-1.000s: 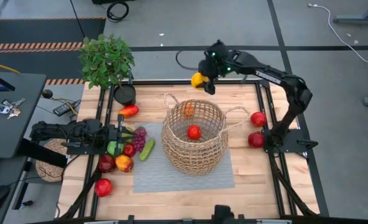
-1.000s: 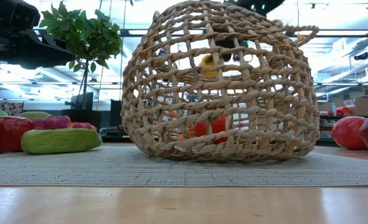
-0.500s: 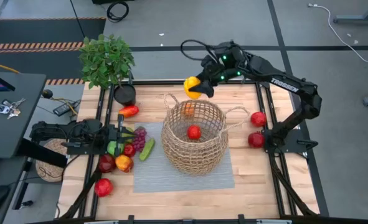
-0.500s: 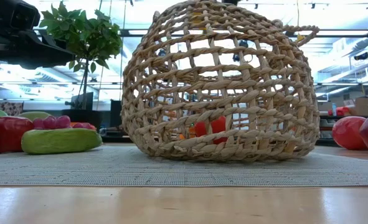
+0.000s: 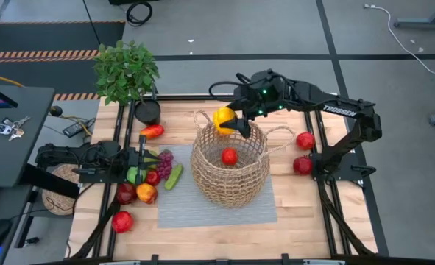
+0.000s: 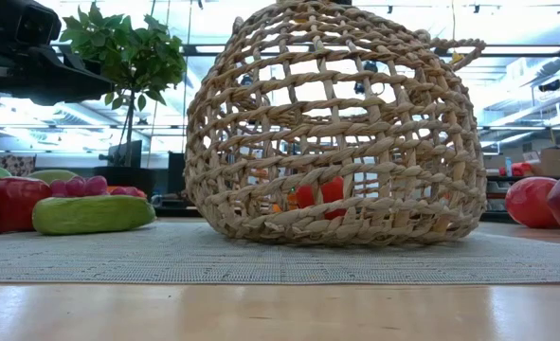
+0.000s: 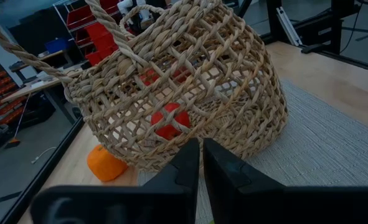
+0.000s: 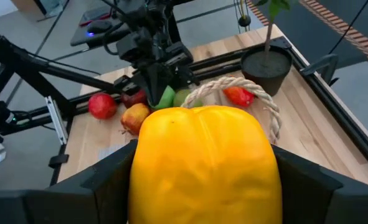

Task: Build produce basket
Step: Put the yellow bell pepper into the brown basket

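The tan wicker basket (image 5: 228, 180) stands on a grey mat (image 5: 180, 210) in the middle of the table, with a red apple (image 5: 230, 156) inside it. My right gripper (image 5: 230, 122) hangs over the basket's far rim, shut on a yellow pepper (image 5: 222, 118). In the right wrist view the pepper (image 8: 202, 162) fills the lower middle of the picture. At the table's left my left gripper (image 5: 143, 158) rests shut and empty beside a heap of produce: grapes (image 5: 165, 157), a cucumber (image 5: 174, 177) and apples (image 5: 125, 193). Its fingers (image 7: 201, 149) point at the basket (image 7: 184, 81). My right gripper pinches the yellow pepper between its two fingers, one on each of two opposite sides (image 8: 137, 180). The fingers come slanting down from the table's far right. The pepper is lifted clear, above the basket's far rim.
A potted plant (image 5: 126, 70) stands at the far left corner, with a red-orange pepper (image 5: 151, 132) near it. Two red apples (image 5: 305, 140) (image 5: 302, 165) lie right of the basket. An orange (image 7: 106, 163) lies by the basket's foot. A red apple (image 5: 121, 221) lies near the front left.
My right gripper has carried the yellow pepper from beyond the table's far edge toward the near edge and a little left, until it hangs over the basket's far rim. It has also rolled somewhat. The basket and the rest of the produce have stayed put.
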